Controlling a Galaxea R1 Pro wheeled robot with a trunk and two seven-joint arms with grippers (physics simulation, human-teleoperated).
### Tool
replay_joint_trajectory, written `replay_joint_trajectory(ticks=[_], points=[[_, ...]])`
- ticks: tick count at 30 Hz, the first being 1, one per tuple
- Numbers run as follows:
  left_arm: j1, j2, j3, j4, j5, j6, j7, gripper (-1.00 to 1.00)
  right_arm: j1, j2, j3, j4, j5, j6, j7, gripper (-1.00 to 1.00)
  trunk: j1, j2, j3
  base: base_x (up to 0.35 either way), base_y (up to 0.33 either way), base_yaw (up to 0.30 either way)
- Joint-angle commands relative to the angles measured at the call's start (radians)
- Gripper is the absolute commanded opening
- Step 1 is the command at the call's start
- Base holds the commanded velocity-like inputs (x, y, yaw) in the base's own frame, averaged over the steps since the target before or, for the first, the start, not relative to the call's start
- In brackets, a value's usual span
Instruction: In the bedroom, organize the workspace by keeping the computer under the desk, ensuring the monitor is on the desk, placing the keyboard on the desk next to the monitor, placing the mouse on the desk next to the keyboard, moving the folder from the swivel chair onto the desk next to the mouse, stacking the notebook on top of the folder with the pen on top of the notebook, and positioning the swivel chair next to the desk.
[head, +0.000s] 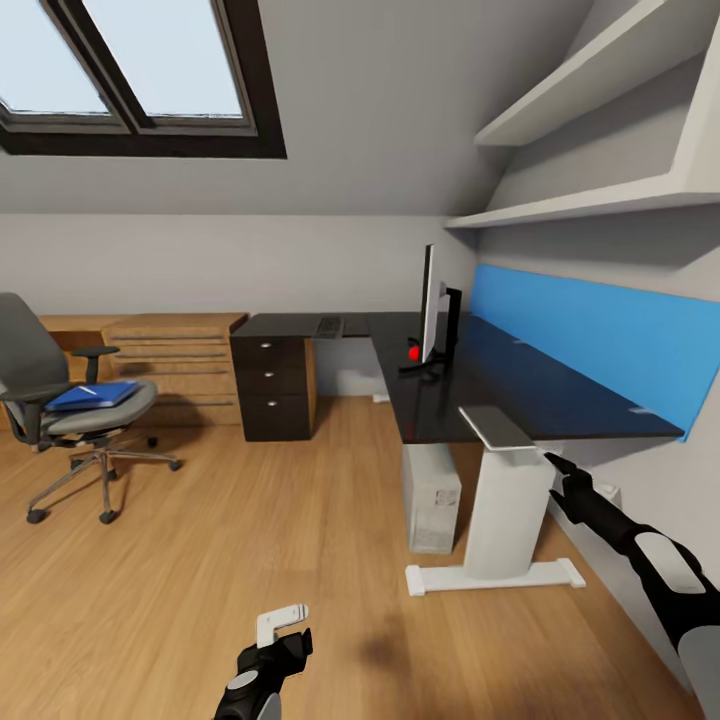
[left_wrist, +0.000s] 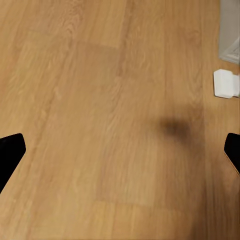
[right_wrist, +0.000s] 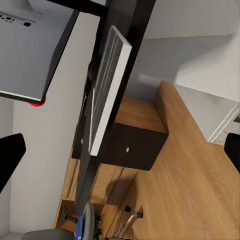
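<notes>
**A:** So what's the right gripper (head: 552, 461) going for? Looks like the keyboard (head: 497, 427) just ahead of its jaws, hanging over the desk (head: 560, 400) corner.

**B:** Yeah, I'd guess so. It's a slim grey slab, stiff and light, probably smooth plastic, so a bit slippery. I'd pinch it across the thin overhanging edge. In the right wrist view the keyboard (right_wrist: 107, 85) sits between the two dark fingertips, which are spread wide and holding nothing.

**A:** Left gripper (head: 285, 625)?

**B:** Hanging low over bare wood floor (head: 250, 560), jaws open too, empty. Nothing to grab near it.

**A:** And the rest?

**B:** Monitor (head: 432, 305) stands on the glossy black desktop, well beyond the right jaws; thin, top-heavy, I'd leave it. Computer (head: 432, 498) is a pale boxy tower under the desk, below and beyond the right jaws. Folder (head: 95, 396) is flat, bright blue, likely floppy, lying on the padded grey chair (head: 60, 410) seat, far off from both grippers. It needs a grip at an edge, I reckon.
</notes>
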Motion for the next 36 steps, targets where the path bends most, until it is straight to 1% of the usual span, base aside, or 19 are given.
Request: replay_joint_trajectory(ticks=[1,7,11,18,26,36], points=[[-0.001,0.001,-0.003,-0.002,0.008,0.003,0.008,1.0,-0.001,0.001,-0.002,0.0,-0.003,0.007,0.0,1.0,0.0,0.0,-0.001,0.312,-0.057,0.0],[-0.001,0.0,-0.003,-0.002,0.008,0.003,0.008,1.0,-0.001,0.003,-0.002,-0.003,-0.001,0.007,-0.003,1.0,0.0,0.0,-0.001,0.283,-0.068,0.0],[-0.001,0.0,-0.003,-0.002,0.008,0.005,0.008,1.0,-0.001,0.003,-0.005,-0.003,-0.001,0.005,-0.002,1.0,0.0,0.0,-0.001,0.085,-0.029,0.0],[-0.001,-0.002,-0.004,-0.029,0.012,0.01,0.008,1.0,-0.001,0.005,-0.001,-0.003,-0.001,-0.05,-0.002,1.0,0.0,0.0,-0.001,0.015,-0.005,0.0],[-0.001,-0.002,-0.004,-0.038,0.013,0.009,0.008,1.0,0.0,0.005,0.003,0.0,0.001,-0.071,-0.002,1.0,0.031,-0.056,-0.026,0.001,0.0,0.0],[-0.001,-0.002,-0.004,-0.038,0.012,0.01,0.008,1.0,0.0,0.005,0.004,0.0,0.001,-0.072,-0.004,1.0,0.031,-0.056,-0.026,0.0,0.0,0.0]])
